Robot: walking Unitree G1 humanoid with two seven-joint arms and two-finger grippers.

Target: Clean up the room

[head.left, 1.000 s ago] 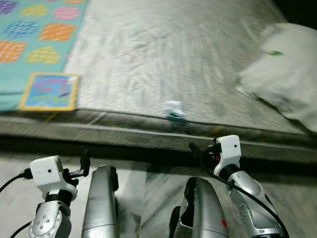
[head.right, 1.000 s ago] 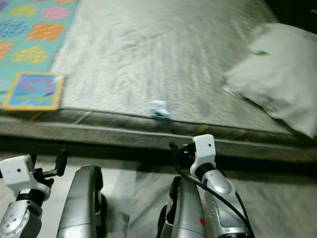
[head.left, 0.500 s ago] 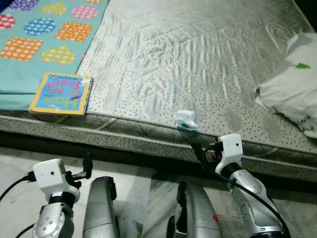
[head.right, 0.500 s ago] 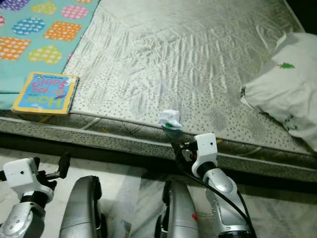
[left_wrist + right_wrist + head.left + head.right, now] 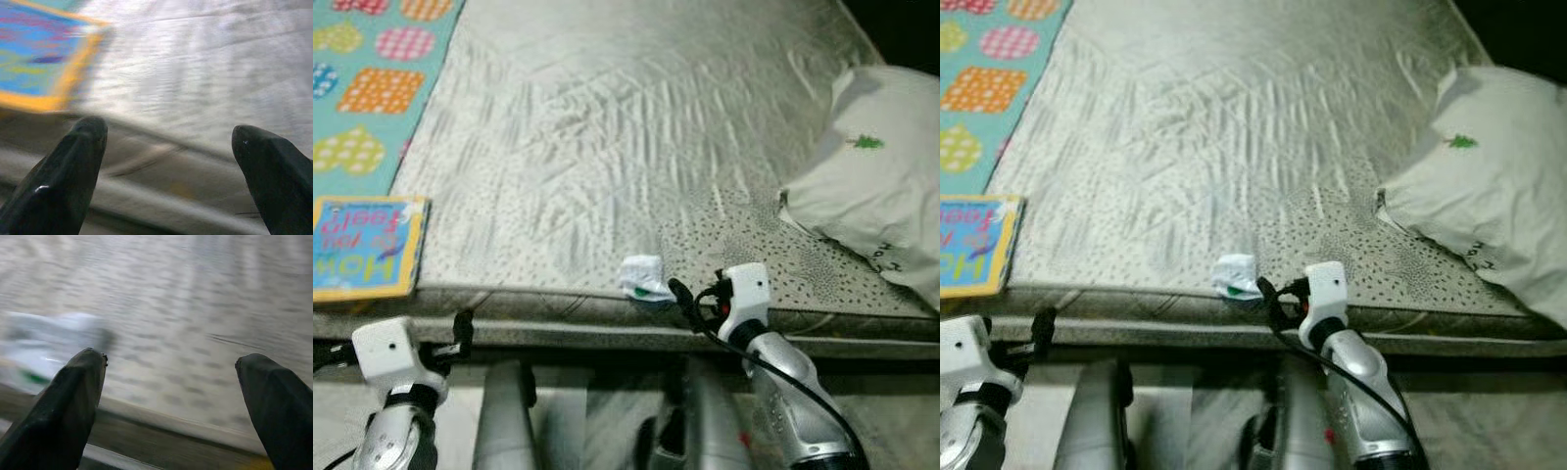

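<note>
A small crumpled white wrapper with a green spot (image 5: 642, 278) lies at the front edge of the grey quilted mattress (image 5: 607, 127). My right gripper (image 5: 682, 296) is at the mattress edge just right of it, open and holding nothing. In the right wrist view the blurred wrapper (image 5: 44, 345) lies beyond one of the two spread fingers (image 5: 68, 401). My left gripper (image 5: 463, 329) is low in front of the mattress side, open, with its fingers (image 5: 63, 166) spread. A children's book (image 5: 362, 245) lies flat at the mattress's front left, blurred in the left wrist view (image 5: 39, 68).
A teal blanket with coloured dotted shapes (image 5: 362, 78) covers the far left of the bed. A white pillow with a small green tree print (image 5: 871, 186) rests at the right. Pale floor (image 5: 597, 411) and my silver legs are below the mattress edge.
The camera has shifted, with the mattress edge now lower in view and the book further left. My right gripper sits closer beside the wrapper than before.
</note>
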